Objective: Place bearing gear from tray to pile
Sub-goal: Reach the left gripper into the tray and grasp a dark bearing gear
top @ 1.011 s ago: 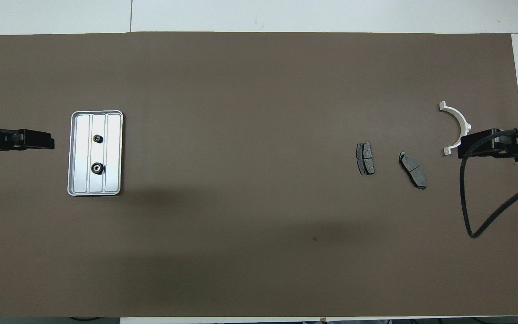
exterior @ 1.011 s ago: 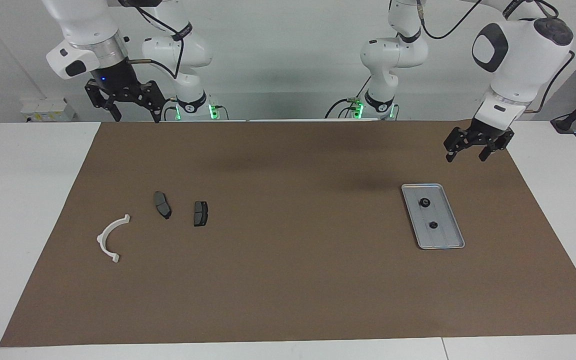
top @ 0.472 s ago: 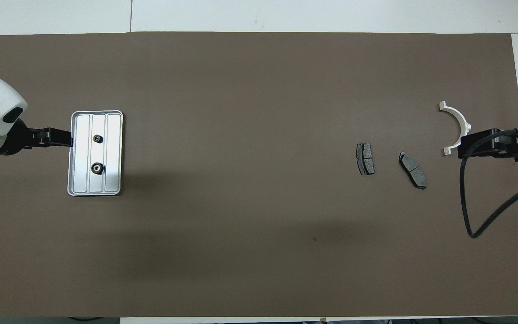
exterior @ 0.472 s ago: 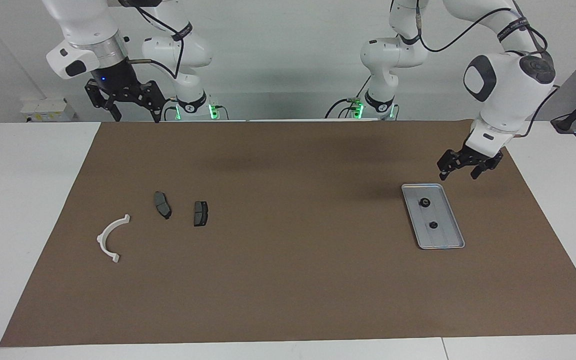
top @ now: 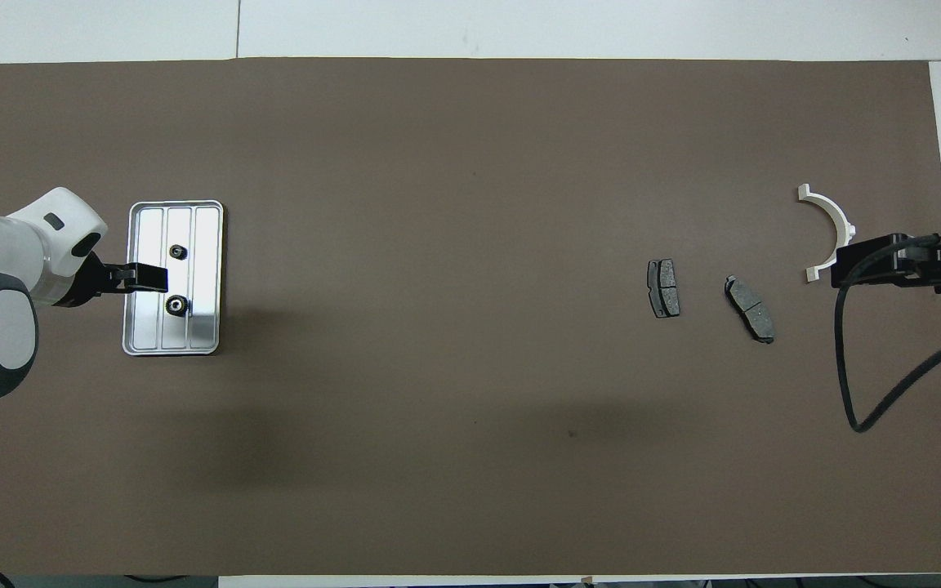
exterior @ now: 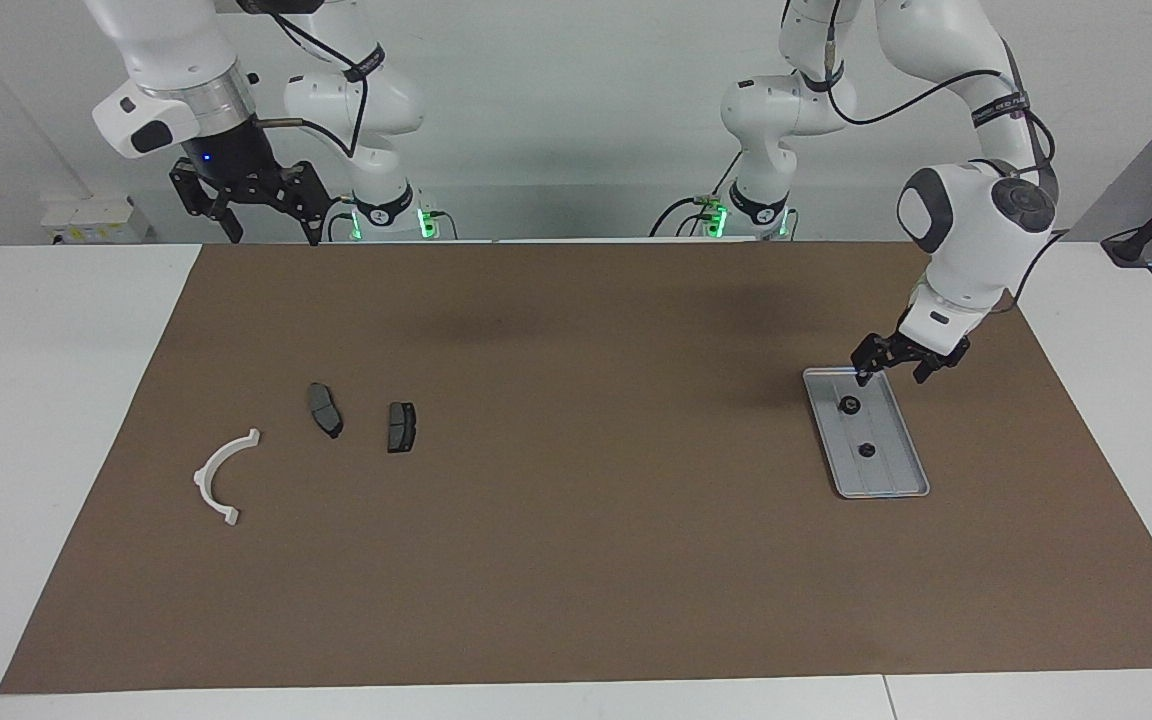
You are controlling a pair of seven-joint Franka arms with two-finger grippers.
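Observation:
The silver tray [exterior: 886,478] [top: 148,327] lies toward the left arm's end of the table. Two small black bearing gears sit in it, one nearer the robots [exterior: 849,405] [top: 177,307] and one farther [exterior: 866,450] [top: 179,252]. My left gripper [exterior: 891,376] [top: 148,278] hangs open and low over the tray's end nearest the robots, beside the nearer gear, holding nothing. The pile lies toward the right arm's end: a white half-ring bracket [exterior: 204,478] [top: 838,216] and two dark brake pads [exterior: 325,410] [exterior: 401,427]. My right gripper [exterior: 274,238] [top: 871,265] waits open, raised high.
A brown mat [exterior: 576,560] covers the table between the white margins. A black cable [top: 854,392] hangs from the right arm over the mat's end near the pile.
The left arm has swung in and come down from beside the tray to low over its robot-side end. The right arm and all the parts have stayed where they were.

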